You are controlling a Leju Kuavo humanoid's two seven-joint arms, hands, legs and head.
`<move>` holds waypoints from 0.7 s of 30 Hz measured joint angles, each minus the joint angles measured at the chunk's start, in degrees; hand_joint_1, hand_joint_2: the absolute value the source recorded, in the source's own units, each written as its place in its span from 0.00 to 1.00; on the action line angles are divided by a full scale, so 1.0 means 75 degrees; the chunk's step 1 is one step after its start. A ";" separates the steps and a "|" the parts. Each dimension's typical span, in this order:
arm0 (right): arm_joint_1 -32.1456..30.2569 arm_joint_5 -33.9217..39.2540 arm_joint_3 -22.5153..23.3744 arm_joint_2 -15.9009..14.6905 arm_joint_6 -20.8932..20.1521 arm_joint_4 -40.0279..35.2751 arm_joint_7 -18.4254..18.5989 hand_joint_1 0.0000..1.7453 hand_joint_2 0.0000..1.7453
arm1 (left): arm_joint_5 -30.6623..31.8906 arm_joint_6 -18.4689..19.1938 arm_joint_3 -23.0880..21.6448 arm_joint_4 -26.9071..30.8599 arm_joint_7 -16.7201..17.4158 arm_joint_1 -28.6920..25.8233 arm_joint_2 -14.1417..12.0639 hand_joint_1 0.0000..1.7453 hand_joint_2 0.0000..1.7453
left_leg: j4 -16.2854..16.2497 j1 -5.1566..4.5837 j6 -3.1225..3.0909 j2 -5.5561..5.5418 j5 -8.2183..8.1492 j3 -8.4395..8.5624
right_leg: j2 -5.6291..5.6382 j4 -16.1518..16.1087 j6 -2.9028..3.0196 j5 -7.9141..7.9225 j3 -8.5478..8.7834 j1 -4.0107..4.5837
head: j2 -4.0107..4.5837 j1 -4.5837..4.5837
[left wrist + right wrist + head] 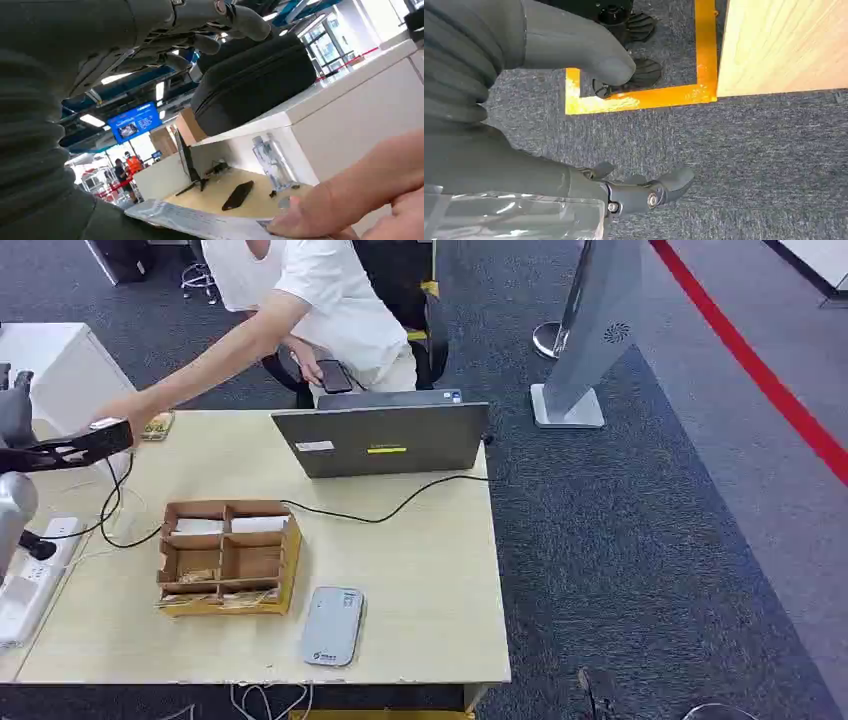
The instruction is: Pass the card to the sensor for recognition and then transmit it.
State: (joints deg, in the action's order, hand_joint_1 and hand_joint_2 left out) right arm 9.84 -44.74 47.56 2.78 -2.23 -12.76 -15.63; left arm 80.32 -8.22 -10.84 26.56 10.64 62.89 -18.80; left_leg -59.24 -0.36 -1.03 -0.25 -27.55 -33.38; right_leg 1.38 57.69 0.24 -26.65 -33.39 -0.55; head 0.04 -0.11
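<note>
A white card [107, 424] is held out beside my left hand [72, 448], which is stretched out over the table's far left corner. A person's hand [132, 410] reaches in and pinches the card's end. In the left wrist view their thumb [325, 205] presses on the card [200, 222], while my dark fingers [200, 30] stand spread well away from it. The grey sensor [333, 626] lies flat near the table's front edge. My right hand [514, 170] hangs over the carpet beside the table, fingers apart and holding nothing.
A cardboard compartment box [228, 558] holding white cards stands left of the sensor. A laptop [380, 438] sits at the back, its cable running across the table [430, 570]. A power strip [30, 585] lies at the left edge. The seated person holds a phone [333, 375].
</note>
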 joint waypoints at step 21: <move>-0.0073 0.0006 0.0000 0.0000 -0.0067 0.0000 -0.0082 0.00 1.00 | -0.0085 -0.0414 -0.0006 -0.0096 -0.0300 -0.0074 -0.0125 1.00 1.00 | 0.0000 0.0000 -0.0008 -0.0005 0.0005 -0.0005 | -0.0006 0.0000 0.0000 0.0000 -0.0001 -0.0001 | 0.0000 0.0003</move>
State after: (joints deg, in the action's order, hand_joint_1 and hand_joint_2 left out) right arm 9.29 -44.70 47.56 2.78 -2.73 -12.76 -16.24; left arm 79.69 -11.32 -10.88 25.83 8.39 62.34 -19.74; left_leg -59.24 -0.36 -1.09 -0.29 -27.51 -33.42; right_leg 1.34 57.69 0.23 -26.65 -33.40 -0.55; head 0.04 -0.09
